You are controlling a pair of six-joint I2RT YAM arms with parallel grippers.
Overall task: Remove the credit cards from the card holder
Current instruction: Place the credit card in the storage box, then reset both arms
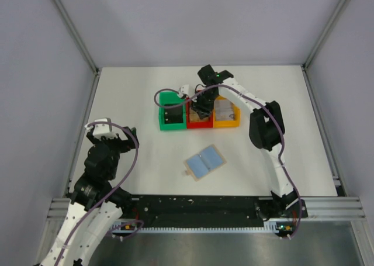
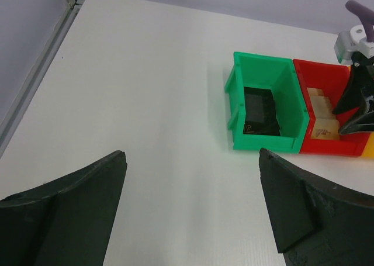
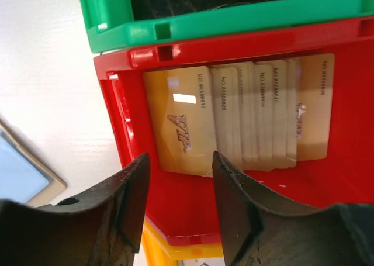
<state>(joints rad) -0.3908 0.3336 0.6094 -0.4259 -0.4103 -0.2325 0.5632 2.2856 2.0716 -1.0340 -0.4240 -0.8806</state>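
Note:
The card holder lies open on the white table, its two light blue panels up; one corner of it shows in the right wrist view. My right gripper hangs over the red bin, open, with nothing between its fingers. Several gold credit cards lie fanned on the bin's floor below it. Black cards lie in the green bin. My left gripper is wide open and empty above bare table at the left.
Three bins stand in a row at mid-table: green, red, orange. Grey walls with metal rails enclose the table on three sides. The right arm's elbow stands right of the bins.

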